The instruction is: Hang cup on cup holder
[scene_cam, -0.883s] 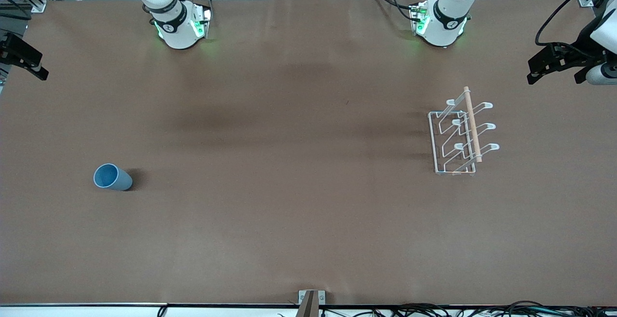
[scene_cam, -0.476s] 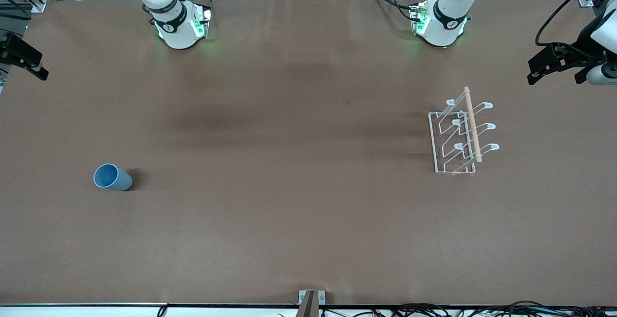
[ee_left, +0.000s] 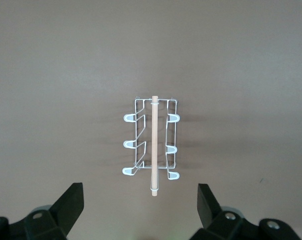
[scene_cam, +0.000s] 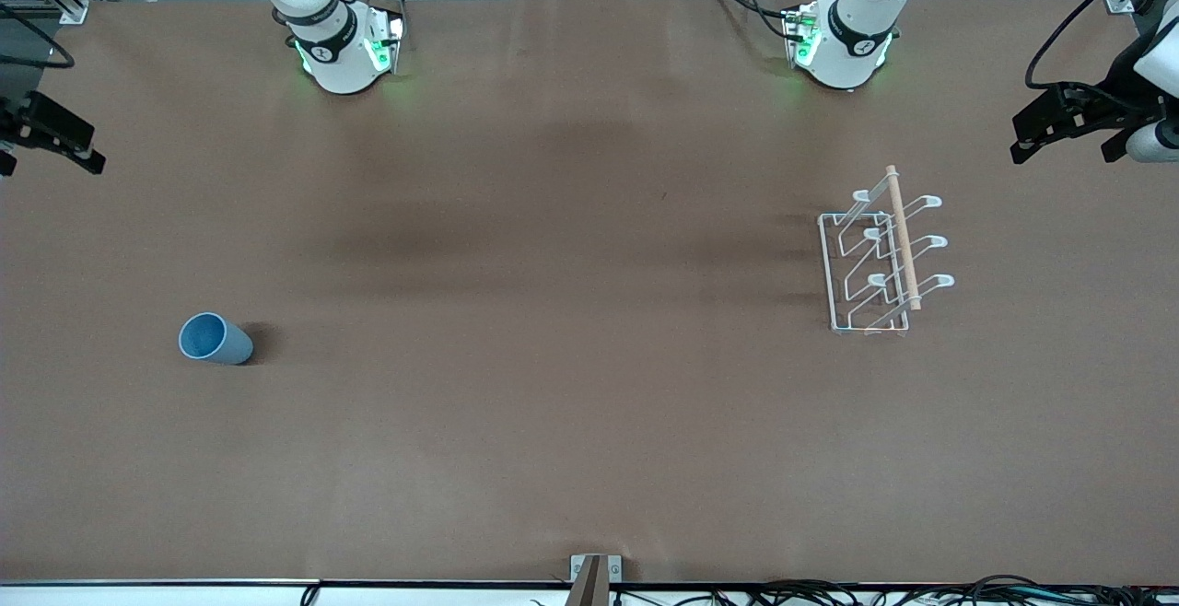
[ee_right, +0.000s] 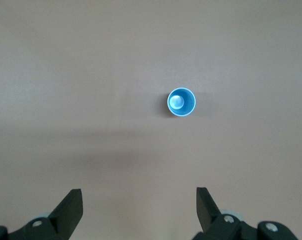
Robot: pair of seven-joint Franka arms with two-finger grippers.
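Blue plastic, the cup [scene_cam: 214, 339] stands upright on the brown table [scene_cam: 553, 311], mouth up, well apart from the cup holder [scene_cam: 880, 261] and toward the right arm's end. Likely that is why the right gripper [ee_right: 139, 210] hangs high over the cup, fingers spread and empty, placed for a descent. Over the cup holder the left gripper [ee_left: 140, 207] waits, fingers likewise apart. Only the right wrist view looks straight down into the cup; the front view shows how widely cup and cup holder are separated

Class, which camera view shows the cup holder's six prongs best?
The left wrist view: it looks straight down on the cup holder, both prong rows distinct. The front view shows it slanted, prongs overlapping; the right wrist view misses it.
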